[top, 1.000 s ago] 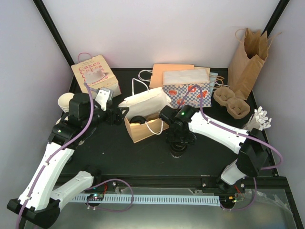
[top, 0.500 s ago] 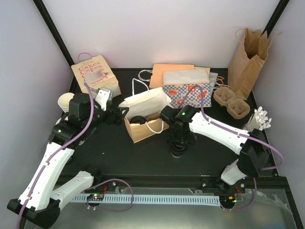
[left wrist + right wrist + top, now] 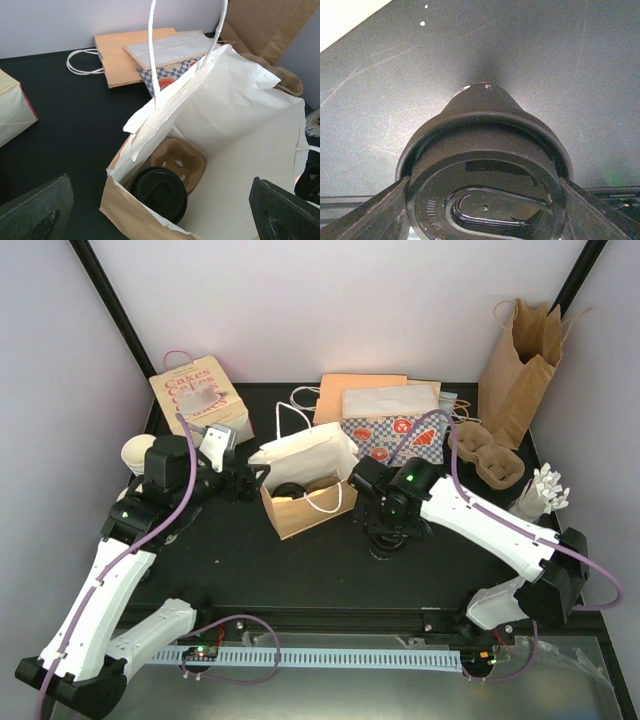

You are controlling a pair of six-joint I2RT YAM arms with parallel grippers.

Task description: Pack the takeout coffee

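- Shift of the right gripper [image 3: 388, 538] toward the right edge of the counter [image 3: 300, 575], and slightly toward its far edge.
- Same shift for the takeout coffee [image 3: 482, 165], now between narrower jaws that press both sides of its black lid.
- Swing of the right arm's elbow [image 3: 560, 580] outward, closer to the counter's near right corner.
- Purple cable [image 3: 428, 422] now arched higher, over the patterned bag [image 3: 385, 430].
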